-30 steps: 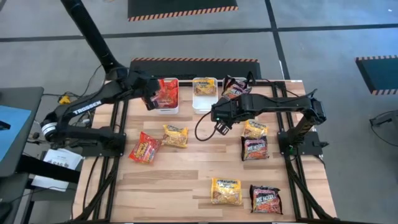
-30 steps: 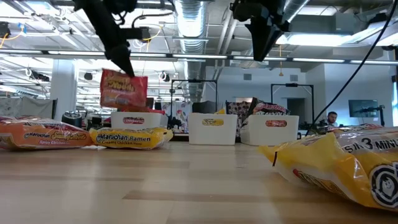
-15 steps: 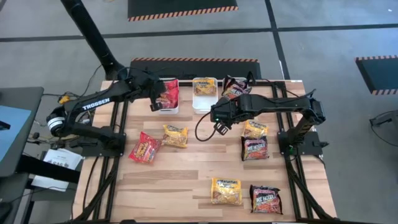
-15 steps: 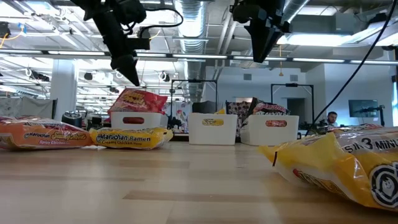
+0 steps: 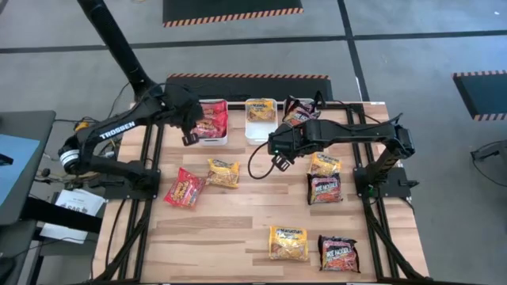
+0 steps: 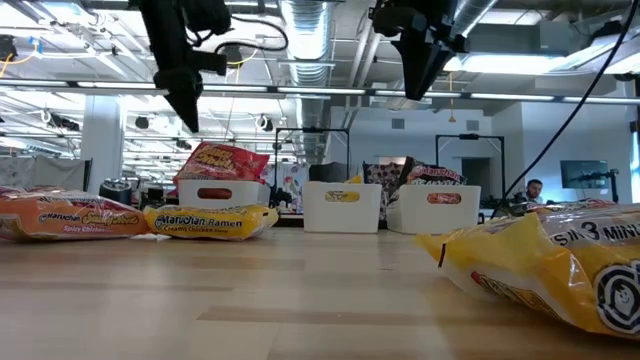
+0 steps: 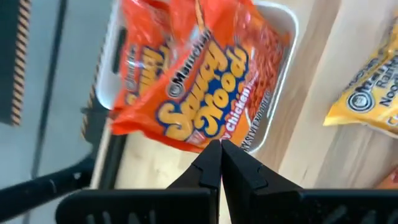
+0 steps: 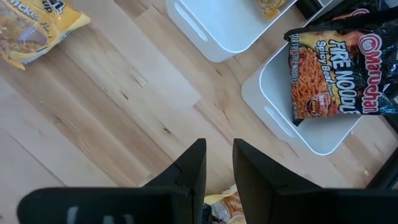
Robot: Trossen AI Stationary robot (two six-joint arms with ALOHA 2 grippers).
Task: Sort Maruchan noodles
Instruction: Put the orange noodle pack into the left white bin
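Note:
A red Maruchan packet (image 5: 211, 119) lies tilted on top of the far-left white tray (image 7: 281, 81), overhanging its rim. My left gripper (image 5: 188, 136) hangs shut just off the tray's near-left corner, above the packet's edge (image 7: 205, 140) and clear of it. My right gripper (image 5: 279, 162) hovers open over bare wood near the table's middle, with nothing between its fingers (image 8: 189, 168). A black Fire Noodle packet (image 8: 339, 65) sits in the right tray (image 8: 280, 118). The middle tray (image 5: 261, 119) holds a yellow packet.
Loose packets lie on the table: red (image 5: 184, 188) and yellow (image 5: 223, 172) at the left, yellow (image 5: 325, 164) and black (image 5: 324, 188) at the right, yellow (image 5: 288, 243) and black (image 5: 339, 253) near the front edge. Bare wood lies between them.
The red packet, which hung from my left gripper above the left tray, has dropped and now lies tilted on that tray. My left gripper has drawn back from it toward the table's left edge and tipped further down. My right gripper has kept still.

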